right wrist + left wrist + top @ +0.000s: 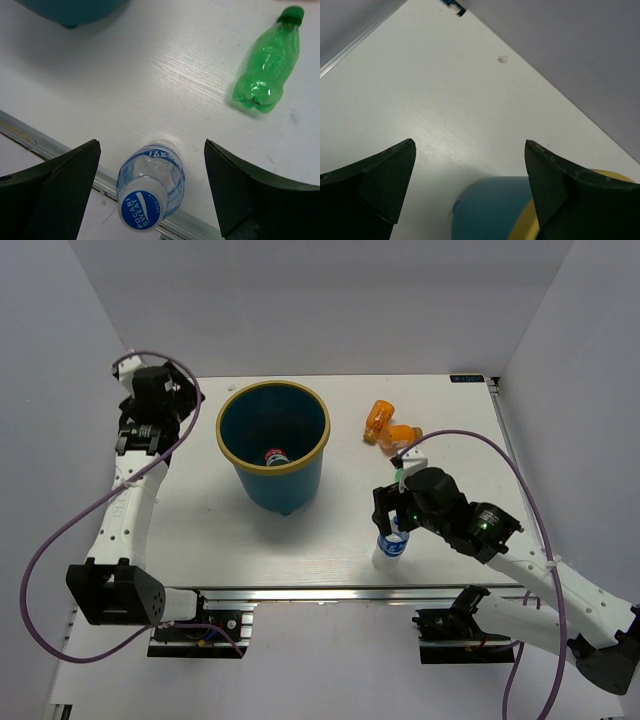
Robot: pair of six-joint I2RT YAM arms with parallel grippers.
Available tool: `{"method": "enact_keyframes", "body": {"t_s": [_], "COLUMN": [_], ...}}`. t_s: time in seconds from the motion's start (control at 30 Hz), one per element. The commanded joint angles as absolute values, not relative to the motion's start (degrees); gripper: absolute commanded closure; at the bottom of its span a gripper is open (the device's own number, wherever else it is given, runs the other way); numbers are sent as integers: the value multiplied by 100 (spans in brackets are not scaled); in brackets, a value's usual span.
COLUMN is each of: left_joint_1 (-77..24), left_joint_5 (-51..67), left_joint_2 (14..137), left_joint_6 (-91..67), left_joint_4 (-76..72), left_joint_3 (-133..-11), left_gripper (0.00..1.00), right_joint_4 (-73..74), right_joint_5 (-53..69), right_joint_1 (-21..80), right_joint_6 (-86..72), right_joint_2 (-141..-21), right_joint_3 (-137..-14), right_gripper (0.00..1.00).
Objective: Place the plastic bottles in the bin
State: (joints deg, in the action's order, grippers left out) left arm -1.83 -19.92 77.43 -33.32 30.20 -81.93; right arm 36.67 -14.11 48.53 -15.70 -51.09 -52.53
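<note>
Tipping is my main worry: the right hand point(151, 150) hangs wide open over the clear bottle point(150, 185), which stands upright at the front edge of the tabletop point(300, 560), well apart from the bin point(290, 490). If I descend off-centre, one finger may clip the cap and knock it over the edge. Thin plastic could also buckle and squirt out of a hard squeeze. The green bottle point(267, 60) lies near and two orange bottles point(380, 418) lie farther back, so a toppled bottle could scatter them. The left hand point(470, 150), also open and empty, sits beside the bin.
</note>
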Motion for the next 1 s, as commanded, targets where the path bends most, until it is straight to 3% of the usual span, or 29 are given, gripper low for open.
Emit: {"method": "enact_keyframes", "body": {"t_s": [0.0, 0.13, 0.2, 0.27, 0.33, 0.43, 0.63, 0.97], "left_joint_1": [-18, -9, -9, -9, -9, -9, -9, -9], "left_joint_5": [-2361, -2496, -2540, -2496, -2225, -2223, -2575, -2865], "left_joint_2": [7173, 7014, 7022, 7022, 6979, 6865, 6531, 6003], "left_joint_6": [-3884, -4069, -4174, -4280, -4307, -4377, -4386, -4289], "left_joint_4": [2716, 2540, 2584, 2523, 2347, 2276, 2347, 2435], "left_joint_3": [-7543, -6778, -6557, -6382, -6241, -6003, -5696, -5221], "left_gripper": [2, 2, 2, 2, 2, 2, 2, 2], "right_joint_4": [3586, 3262, 2963, 2691, 2628, 2619, 1979, 62], "right_joint_5": [-1660, -1820, -1697, -1661, -1635, -1573, -1336, -2233], "right_joint_1": [4913, 4913, 4913, 4913, 4913, 4913, 4913, 4913], "right_joint_6": [-1950, -2021, -1952, -1907, -1899, -1863, -1346, -230], "right_joint_2": [-4905, -4598, -4544, -4483, -4465, -4439, -4368, -5211], "right_joint_3": [-4975, -4597, -4404, -4263, -4245, -4341, -4956, -7064], "right_gripper": [12, 14, 24, 45, 54, 75, 88, 90]}}
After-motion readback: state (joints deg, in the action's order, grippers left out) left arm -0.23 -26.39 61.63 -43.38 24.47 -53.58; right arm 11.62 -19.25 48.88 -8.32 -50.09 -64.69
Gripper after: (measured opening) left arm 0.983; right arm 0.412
